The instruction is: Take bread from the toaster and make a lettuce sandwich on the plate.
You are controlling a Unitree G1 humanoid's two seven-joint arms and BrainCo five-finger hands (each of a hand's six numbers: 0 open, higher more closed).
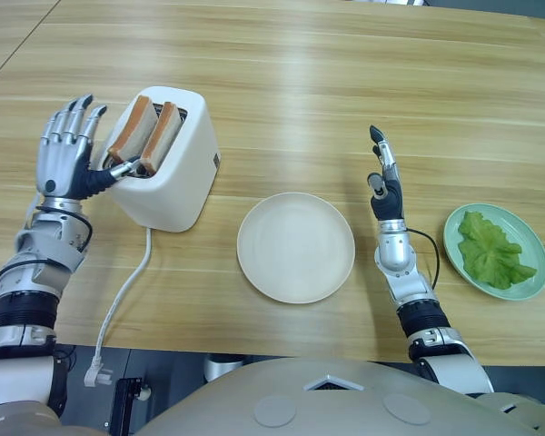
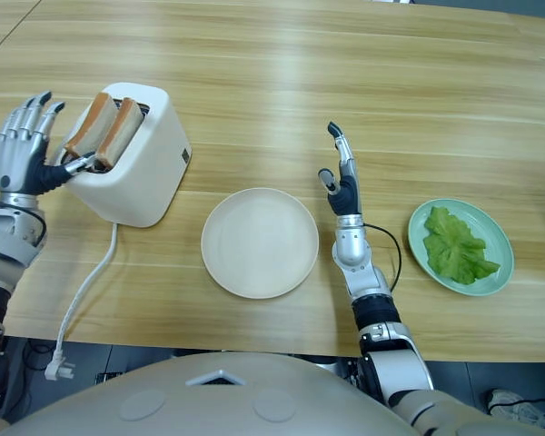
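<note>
A white toaster stands on the wooden table at the left, with two slices of bread sticking up from its slots. My left hand is raised just left of the toaster, fingers spread open, its thumb touching the near end of the bread slices. An empty cream plate lies in the middle near the front edge. My right hand stands upright and open between that plate and a green plate holding lettuce at the right.
The toaster's white cord runs down over the table's front edge to a loose plug. Bare wooden tabletop stretches behind everything.
</note>
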